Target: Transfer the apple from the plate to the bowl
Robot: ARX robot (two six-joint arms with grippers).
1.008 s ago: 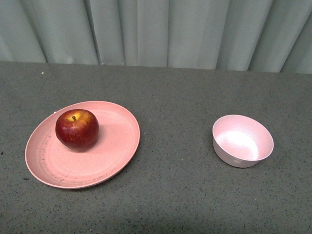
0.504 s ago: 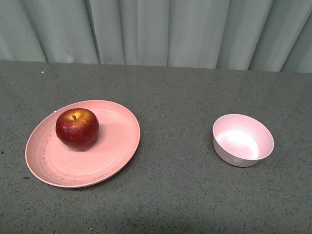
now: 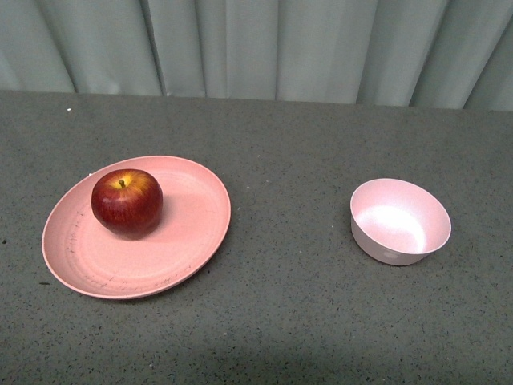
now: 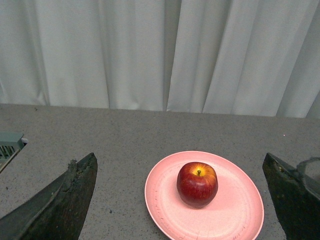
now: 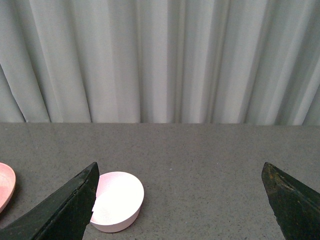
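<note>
- Front view shows the apple resting stem-up on the plate, off-centre toward the plate's far-left part; nothing touches it.
- Left wrist view confirms this: the apple sits on the plate, ahead of the left gripper and apart from it. Its two dark fingers stand wide apart at the picture's edges, holding nothing.
- The bowl stands well apart from the plate, out to the plate's right on the grey table, upright, its whitish inside bare.
- The right wrist view puts the bowl ahead of the right gripper, whose jaws are likewise spread wide and hold nothing; a sliver of the plate shows to the left of the bowl.
- A pale pleated curtain hangs behind the table, beyond the plate.
- Since half a second ago, the apple, plate, bowl and the table's far edge have all risen slightly in the front view, together; the gap between plate and bowl is unchanged. I judge that the camera shifted, not the things.
- For the task this means nothing is done yet: the apple is ungrasped on the plate. The left arm, already facing it, looks best placed for the pick; carrying it across to the bowl will likely call for a careful release.
</note>
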